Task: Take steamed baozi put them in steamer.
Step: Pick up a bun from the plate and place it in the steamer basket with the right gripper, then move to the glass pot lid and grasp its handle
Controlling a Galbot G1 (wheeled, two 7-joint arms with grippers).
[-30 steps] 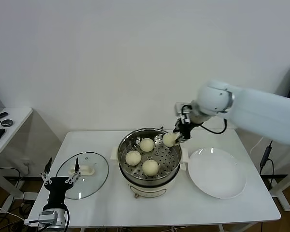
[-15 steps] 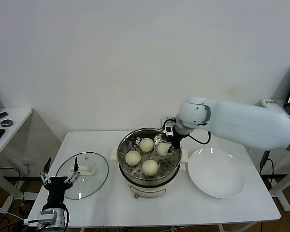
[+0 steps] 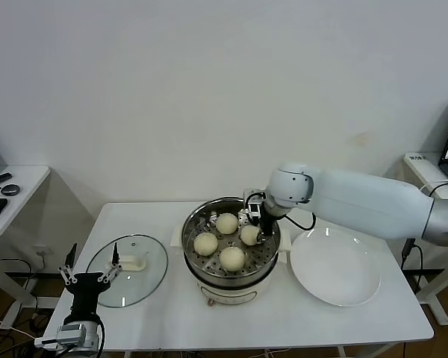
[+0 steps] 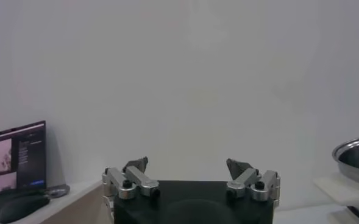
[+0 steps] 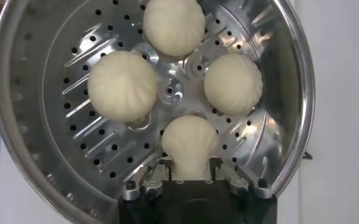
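Glass and white plastic came first at the left of the table [image 3: 336, 317]: the lid [image 3: 127, 261] lay flat there, handle up, close beside the steamer. Just in front of it, off the table's near corner, the left gripper [image 3: 89, 277] was parked with its fingers spread wide and nothing between them.

In the middle stood the steamer [image 3: 231, 287], its perforated tray [image 5: 75, 122] holding all four steamed baozi [image 3: 218, 240]. Three sat free on the tray. The fourth baozi [image 5: 189, 141] rested on the perforations at the side nearest the plate, between the fingers of the right gripper [image 3: 254, 228], which reached down inside the rim. The jaws looked partly parted beside the bun, though whether they were pressing its flanks could not be told from these views.

Judged by their look, the buns would be light, soft and easily dented, with a smooth skin that might cling to metal fingers. A gentle hold low across the widest part would suit them, away from the pleated top. The neighbouring buns lay close on either side, and the steel wall rose just behind the gripper, so any exit would probably have to go straight up.

At the right, the white plate [image 3: 336, 267] lay bare, just beside the steamer.
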